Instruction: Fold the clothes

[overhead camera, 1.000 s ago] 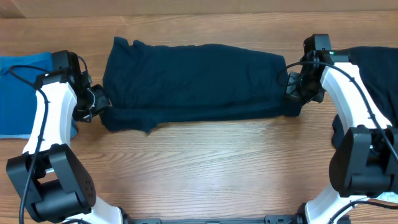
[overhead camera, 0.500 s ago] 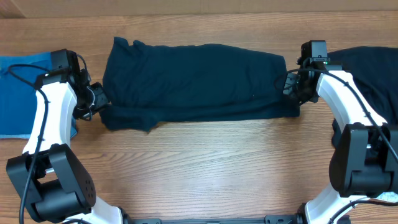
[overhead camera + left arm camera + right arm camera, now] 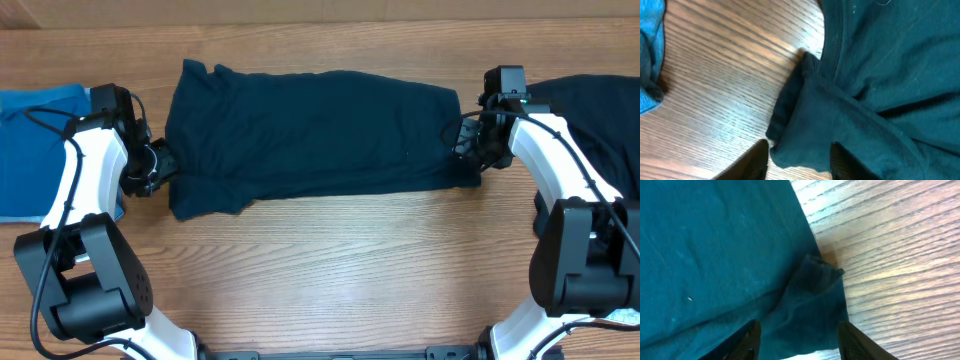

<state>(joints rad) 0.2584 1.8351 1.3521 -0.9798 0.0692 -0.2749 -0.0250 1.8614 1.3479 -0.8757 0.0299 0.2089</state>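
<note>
No readable txt anywhere, no labels, brands, nos. or signs. The dark navy garment [image 3: 310, 130] is plain cloth w/ no print or tag showing, same for the blue cloth [image 3: 40, 140] at the left edge. The wooden table [image 3: 340, 270] shows bare grain only. Arm housings carry no legible markings from overhead.

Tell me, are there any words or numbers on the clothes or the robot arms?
No, none can be read in any view.
Dark navy garment: plain cloth, no print or tag showing.
Blue cloth at the left edge: plain.
Dark cloth at the right edge: plain.
Left claw and right claw: no labels visible.
Wooden table: only wood grain.
</note>
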